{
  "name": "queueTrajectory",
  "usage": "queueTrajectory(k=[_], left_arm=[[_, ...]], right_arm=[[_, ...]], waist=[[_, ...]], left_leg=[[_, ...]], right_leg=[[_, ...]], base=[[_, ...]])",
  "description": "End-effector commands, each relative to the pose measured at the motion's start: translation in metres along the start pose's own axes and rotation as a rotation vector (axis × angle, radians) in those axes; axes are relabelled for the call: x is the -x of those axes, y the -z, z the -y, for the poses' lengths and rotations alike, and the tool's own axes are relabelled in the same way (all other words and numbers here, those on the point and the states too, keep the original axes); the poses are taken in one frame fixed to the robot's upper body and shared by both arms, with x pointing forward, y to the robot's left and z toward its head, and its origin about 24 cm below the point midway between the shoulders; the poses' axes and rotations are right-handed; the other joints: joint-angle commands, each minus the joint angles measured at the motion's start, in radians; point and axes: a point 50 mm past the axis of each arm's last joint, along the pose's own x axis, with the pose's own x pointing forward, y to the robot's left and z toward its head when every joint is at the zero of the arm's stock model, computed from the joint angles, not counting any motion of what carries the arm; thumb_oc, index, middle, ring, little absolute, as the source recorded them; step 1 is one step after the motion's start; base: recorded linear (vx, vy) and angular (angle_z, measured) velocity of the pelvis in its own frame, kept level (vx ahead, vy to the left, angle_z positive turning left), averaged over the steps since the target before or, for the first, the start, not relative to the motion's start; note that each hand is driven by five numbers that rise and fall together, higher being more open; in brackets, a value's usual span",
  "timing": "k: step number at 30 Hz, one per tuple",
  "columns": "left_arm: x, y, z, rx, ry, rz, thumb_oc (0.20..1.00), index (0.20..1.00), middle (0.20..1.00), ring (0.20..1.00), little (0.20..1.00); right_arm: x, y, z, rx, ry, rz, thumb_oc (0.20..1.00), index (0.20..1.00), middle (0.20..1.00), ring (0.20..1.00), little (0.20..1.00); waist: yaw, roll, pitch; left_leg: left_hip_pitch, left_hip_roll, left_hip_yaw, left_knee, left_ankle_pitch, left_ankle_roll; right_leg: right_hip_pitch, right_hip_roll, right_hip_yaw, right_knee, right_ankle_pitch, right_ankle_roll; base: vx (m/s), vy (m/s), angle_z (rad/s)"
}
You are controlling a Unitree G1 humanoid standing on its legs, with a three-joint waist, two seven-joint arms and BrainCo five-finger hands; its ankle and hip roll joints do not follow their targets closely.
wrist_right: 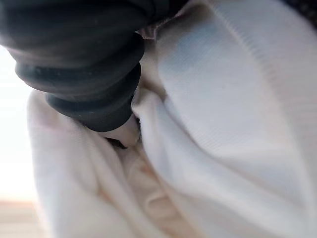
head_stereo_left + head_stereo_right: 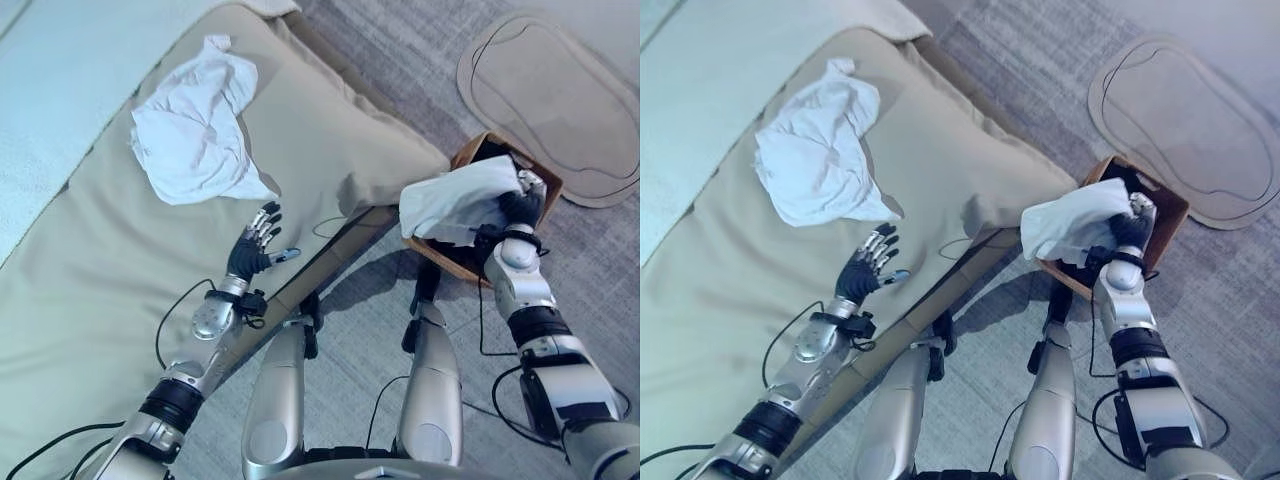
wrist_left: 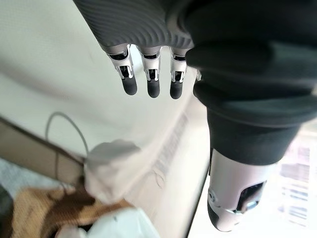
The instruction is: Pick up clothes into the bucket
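My right hand (image 2: pixel 522 205) is closed round a bunched white garment (image 2: pixel 455 200), holding it right over the brown bucket (image 2: pixel 545 180) on the grey floor beside the bed, the cloth draped across its near rim. My left hand (image 2: pixel 252 248) hovers over the beige bedspread (image 2: pixel 90 290), fingers straight and loosely spread, holding nothing. A second white garment (image 2: pixel 195 125) lies crumpled on the bedspread just beyond that hand.
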Motion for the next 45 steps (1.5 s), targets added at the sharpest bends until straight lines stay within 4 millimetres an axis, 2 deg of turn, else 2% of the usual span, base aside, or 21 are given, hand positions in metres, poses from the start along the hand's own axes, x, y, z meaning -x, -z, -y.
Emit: queueTrajectory(k=[1, 2, 3, 6, 7, 9, 14, 18, 19, 25, 28, 30, 35, 40, 41, 42, 43, 45], left_arm=[[0.006, -0.014, 0.011, -0.023, 0.024, 0.105, 1.0, 1.0, 1.0, 1.0, 1.0], [0.006, -0.014, 0.012, -0.022, 0.024, 0.106, 1.0, 1.0, 1.0, 1.0, 1.0], [0.007, -0.016, 0.012, -0.064, 0.016, 0.116, 1.0, 1.0, 1.0, 1.0, 1.0], [0.008, -0.015, 0.012, -0.073, -0.024, 0.121, 1.0, 1.0, 1.0, 1.0, 1.0], [0.008, -0.015, 0.012, -0.072, -0.024, 0.122, 1.0, 1.0, 1.0, 1.0, 1.0], [0.009, -0.012, 0.01, -0.116, -0.075, 0.119, 1.0, 1.0, 1.0, 1.0, 1.0], [0.01, -0.012, 0.01, -0.109, -0.152, 0.129, 1.0, 1.0, 1.0, 1.0, 1.0], [0.011, -0.013, 0.011, -0.115, -0.178, 0.14, 1.0, 1.0, 1.0, 1.0, 1.0], [0.012, -0.013, 0.01, -0.112, -0.184, 0.139, 1.0, 1.0, 1.0, 1.0, 1.0], [0.018, -0.016, 0.01, -0.085, -0.179, 0.147, 1.0, 1.0, 1.0, 1.0, 1.0], [0.021, -0.017, 0.015, -0.086, -0.138, 0.138, 1.0, 1.0, 1.0, 1.0, 1.0], [0.022, -0.017, 0.017, -0.082, -0.118, 0.137, 1.0, 1.0, 1.0, 1.0, 1.0], [0.024, -0.017, 0.018, -0.081, -0.099, 0.132, 1.0, 1.0, 1.0, 1.0, 1.0], [0.024, -0.017, 0.015, -0.081, -0.105, 0.125, 1.0, 1.0, 1.0, 1.0, 1.0], [0.023, -0.017, 0.014, -0.087, -0.109, 0.126, 1.0, 1.0, 1.0, 1.0, 1.0], [0.023, -0.017, 0.014, -0.087, -0.111, 0.125, 1.0, 1.0, 1.0, 1.0, 1.0], [0.023, -0.017, 0.014, -0.087, -0.113, 0.125, 1.0, 1.0, 1.0, 1.0, 1.0], [0.021, -0.019, 0.014, -0.091, -0.114, 0.132, 1.0, 1.0, 1.0, 1.0, 1.0]], right_arm=[[-0.031, -0.061, 0.03, -0.054, 0.129, 0.202, 0.2, 0.2, 0.2, 0.2, 0.2], [-0.031, -0.061, 0.03, -0.054, 0.129, 0.203, 0.2, 0.2, 0.2, 0.2, 0.2], [-0.037, -0.074, 0.037, -0.049, 0.16, 0.234, 0.2, 0.2, 0.2, 0.2, 0.2], [-0.044, -0.092, 0.05, -0.026, 0.211, 0.291, 0.2, 0.2, 0.2, 0.2, 0.2], [-0.044, -0.093, 0.05, -0.026, 0.211, 0.292, 0.2, 0.2, 0.2, 0.2, 0.2], [-0.048, -0.111, 0.056, -0.015, 0.252, 0.35, 0.2, 0.2, 0.2, 0.2, 0.2], [-0.05, -0.119, 0.058, -0.013, 0.281, 0.376, 0.2, 0.2, 0.2, 0.2, 0.2], [-0.051, -0.114, 0.054, 0.0, 0.298, 0.353, 0.2, 0.2, 0.2, 0.2, 0.2], [-0.052, -0.111, 0.055, 0.01, 0.306, 0.336, 0.2, 0.2, 0.2, 0.2, 0.2], [-0.062, -0.1, 0.07, 0.035, 0.372, 0.214, 0.2, 0.2, 0.2, 0.2, 0.2], [-0.068, -0.092, 0.087, 0.067, 0.415, 0.113, 0.2, 0.2, 0.2, 0.2, 0.2], [-0.07, -0.095, 0.097, 0.089, 0.432, 0.095, 0.2, 0.2, 0.2, 0.2, 0.2], [-0.07, -0.094, 0.11, 0.082, 0.456, 0.077, 0.2, 0.2, 0.2, 0.2, 0.2], [-0.07, -0.093, 0.114, 0.073, 0.477, 0.067, 0.2, 0.2, 0.2, 0.2, 0.2], [-0.071, -0.094, 0.111, 0.073, 0.481, 0.068, 0.313, 0.313, 0.313, 0.313, 0.313], [-0.07, -0.092, 0.11, 0.07, 0.479, 0.057, 0.592, 0.592, 0.592, 0.592, 0.592], [-0.07, -0.089, 0.111, 0.068, 0.487, 0.045, 1.0, 1.0, 1.0, 1.0, 1.0], [-0.069, -0.085, 0.11, 0.067, 0.497, 0.021, 1.0, 1.0, 1.0, 1.0, 1.0]], waist=[[-0.006, 0.017, -0.047], [-0.007, 0.018, -0.048], [-0.008, 0.027, -0.042], [-0.008, 0.036, -0.034], [-0.009, 0.037, -0.035], [-0.008, 0.042, -0.026], [-0.012, 0.049, -0.006], [-0.013, 0.063, 0.003], [-0.011, 0.067, 0.001], [-0.002, 0.094, 0.009], [0.004, 0.111, 0.009], [0.009, 0.12, 0.009], [0.009, 0.127, 0.009], [0.006, 0.125, 0.009], [0.004, 0.123, 0.009], [0.002, 0.122, 0.009], [0.001, 0.12, 0.009], [0.0, 0.118, 0.009]], left_leg=[[-0.015, 0.035, -0.033, -0.054, 0.049, -0.033], [-0.017, 0.035, -0.034, -0.053, 0.049, -0.033], [-0.03, 0.036, -0.039, -0.053, 0.051, -0.035], [-0.047, 0.038, -0.049, -0.056, 0.054, -0.038], [-0.049, 0.038, -0.05, -0.056, 0.054, -0.038], [-0.074, 0.04, -0.06, -0.059, 0.061, -0.041], [-0.128, 0.042, -0.077, -0.039, 0.063, -0.044], [-0.183, 0.044, -0.088, -0.01, 0.057, -0.046], [-0.184, 0.045, -0.097, 0.0, 0.028, -0.053], [-0.246, 0.039, -0.098, 0.022, 0.026, -0.054], [-0.28, 0.03, -0.094, 0.048, 0.018, -0.054], [-0.299, 0.023, -0.095, 0.07, 0.011, -0.053], [-0.321, 0.014, -0.096, 0.104, -0.001, -0.05], [-0.33, 0.013, -0.091, 0.117, -0.007, -0.05], [-0.331, 0.012, -0.092, 0.118, -0.007, -0.05], [-0.331, 0.013, -0.091, 0.117, -0.007, -0.05], [-0.328, 0.012, -0.09, 0.116, -0.008, -0.05], [-0.321, 0.012, -0.089, 0.107, -0.006, -0.05]], right_leg=[[-0.012, -0.025, 0.002, 0.085, -0.053, 0.062], [-0.014, -0.025, 0.002, 0.086, -0.053, 0.062], [-0.026, -0.02, 0.003, 0.095, -0.059, 0.06], [-0.05, -0.014, 0.006, 0.109, -0.067, 0.058], [-0.052, -0.014, 0.006, 0.11, -0.067, 0.058], [-0.082, -0.001, 0.014, 0.124, -0.077, 0.053], [-0.147, 0.011, 0.025, 0.178, -0.097, 0.041], [-0.209, 0.013, 0.035, 0.234, -0.121, 0.033], [-0.213, 0.017, 0.045, 0.255, -0.154, 0.041], [-0.288, 0.009, 0.062, 0.314, -0.173, 0.037], [-0.331, 0.004, 0.08, 0.352, -0.186, 0.032], [-0.352, 0.002, 0.089, 0.379, -0.195, 0.029], [-0.374, 0.001, 0.101, 0.405, -0.208, 0.022], [-0.381, 0.006, 0.106, 0.411, -0.21, 0.017], [-0.381, 0.008, 0.106, 0.409, -0.208, 0.016], [-0.38, 0.01, 0.105, 0.407, -0.208, 0.015], [-0.378, 0.012, 0.105, 0.405, -0.207, 0.015], [-0.369, 0.013, 0.103, 0.394, -0.203, 0.015]], base=[[0.0, -0.045, -0.08], [0.0, -0.082, -0.04], [0.0, -0.063, -0.07], [0.0, -0.078, -0.04], [-0.01, -0.062, -0.02], [-0.01, -0.093, 0.0], [-0.01, -0.086, 0.06], [0.01, -0.048, 0.08], [0.07, -0.058, 0.04], [0.01, -0.017, 0.07], [0.01, -0.001, 0.01], [0.01, -0.004, 0.13], [0.01, 0.0, 0.05], [0.0, 0.0, 0.0], [0.0, 0.0, 0.0], [0.0, 0.0, 0.0], [0.0, 0.0, 0.0], [0.0, 0.0, 0.0]])
